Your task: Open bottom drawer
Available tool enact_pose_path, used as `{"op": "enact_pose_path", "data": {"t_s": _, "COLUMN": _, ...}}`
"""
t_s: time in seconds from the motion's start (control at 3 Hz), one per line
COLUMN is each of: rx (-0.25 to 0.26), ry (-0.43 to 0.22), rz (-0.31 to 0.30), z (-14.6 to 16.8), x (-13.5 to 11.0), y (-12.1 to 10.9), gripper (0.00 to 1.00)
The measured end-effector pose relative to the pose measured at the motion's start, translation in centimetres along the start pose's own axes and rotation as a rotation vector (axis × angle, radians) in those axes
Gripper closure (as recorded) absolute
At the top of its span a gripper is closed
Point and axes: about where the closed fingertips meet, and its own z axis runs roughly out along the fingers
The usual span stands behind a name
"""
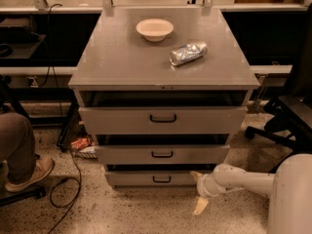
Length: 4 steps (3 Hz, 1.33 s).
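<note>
Grey cabinet [122,57] holds three drawers; the gripper [195,193] sits just beside the bottom drawer [141,179], two fingers [200,206] apart.

White bowl [154,29], crumpled foil packet [188,53]

gripper [199,191] before bottom drawer [151,178] right end, maybe touching | bowl [154,29] behind packet [188,53] on cabinet [122,57]

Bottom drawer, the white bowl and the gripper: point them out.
Grey metal bottom drawer [136,179]: camera view, front panel, left of centre.
White round bowl [154,29]: camera view, inner hollow.
Cream two-finger gripper [195,193]: camera view, between open jaws, at drawer's right end.
</note>
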Motion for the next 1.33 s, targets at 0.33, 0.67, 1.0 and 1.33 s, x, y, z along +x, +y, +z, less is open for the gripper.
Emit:
{"op": "enact_pose_path", "data": {"t_s": 0.33, "rx": -0.007, "ry": -0.011, "rz": -0.004, "z": 0.9, "x": 0.3, "y": -0.1, "gripper": 0.00}}
{"op": "enact_pose_path", "data": {"t_s": 0.67, "rx": -0.007, "ry": -0.016, "rz": -0.017, "z": 3.5, "x": 1.4, "y": -0.9, "gripper": 0.00}}
{"op": "enact_pose_path", "data": {"t_s": 1.0, "rx": 0.011, "ry": -0.012, "rz": -0.023, "z": 6.7, "x": 2.7, "y": -2.5, "gripper": 0.00}}
{"op": "enact_pose_path", "data": {"t_s": 1.33, "rx": 0.040, "ry": -0.007, "rz": -0.014, "z": 8.8, "x": 3.8, "y": -4.0, "gripper": 0.00}}
